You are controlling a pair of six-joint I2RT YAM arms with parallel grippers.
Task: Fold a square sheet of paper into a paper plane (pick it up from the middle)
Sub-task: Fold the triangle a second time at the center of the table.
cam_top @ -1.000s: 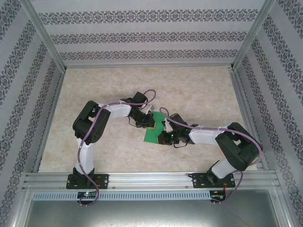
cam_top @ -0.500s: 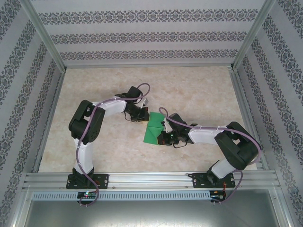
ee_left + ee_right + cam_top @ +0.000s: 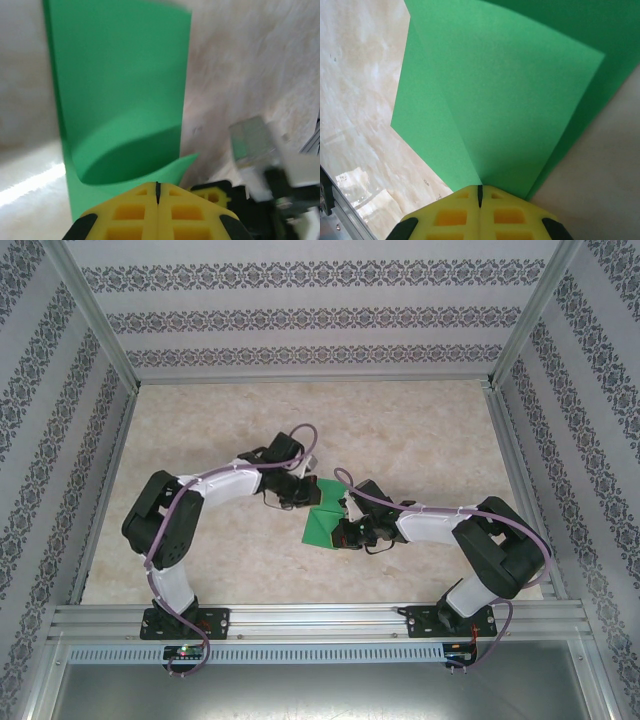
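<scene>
Green paper, top view: the square sheet of paper (image 3: 322,520) lies partly folded in the middle of the table (image 3: 430,440). The left gripper (image 3: 298,494) is at its far-left edge and the right gripper (image 3: 347,531) at its near-right edge.
Top view, limit: we can't read either pair of jaws from up here.
Left wrist: the left pads (image 3: 130,212) are pressed together with only a hairline seam. The sheet's curled lip runs right up to them, but we judge them empty, above the paper.
Right wrist: the right pads (image 3: 510,212) are closed too, and a crease runs straight into their seam. Two layers show here, one flap over another.
Handling: featherlight and floppy, probably slick on the table. That curl says it buckles easily, and any crease is permanent.
Where to hold: at the edges near the fold line, pinched gently, both grips moving together or it tears.
</scene>
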